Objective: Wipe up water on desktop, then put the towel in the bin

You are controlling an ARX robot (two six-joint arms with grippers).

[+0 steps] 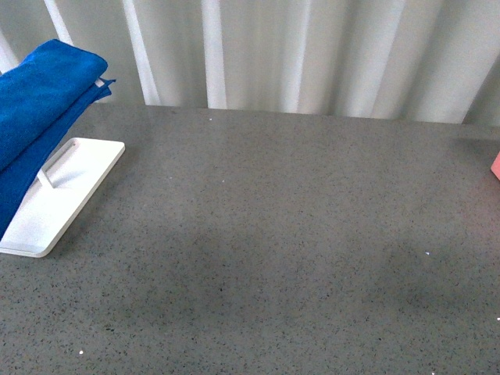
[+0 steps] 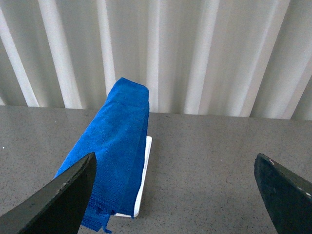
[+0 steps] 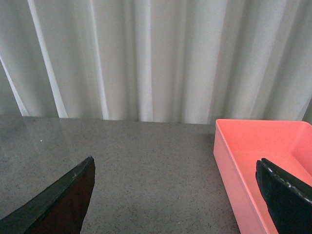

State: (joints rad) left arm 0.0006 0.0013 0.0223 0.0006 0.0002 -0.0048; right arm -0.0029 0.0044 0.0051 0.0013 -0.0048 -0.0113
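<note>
The bright blue towel hangs folded over a rack at the far left of the dark-grey speckled desktop. I cannot make out any water on the surface. In the left wrist view the towel lies ahead of my left gripper, whose dark fingers stand wide open and empty, one of them beside the cloth's lower edge. My right gripper is also open and empty over bare desktop, with the pink bin behind one finger. Neither gripper shows in the front view.
The rack's white rectangular base rests flat on the desktop under the towel. Only a pink corner of the bin shows at the right edge. Pale pleated curtains close off the back.
</note>
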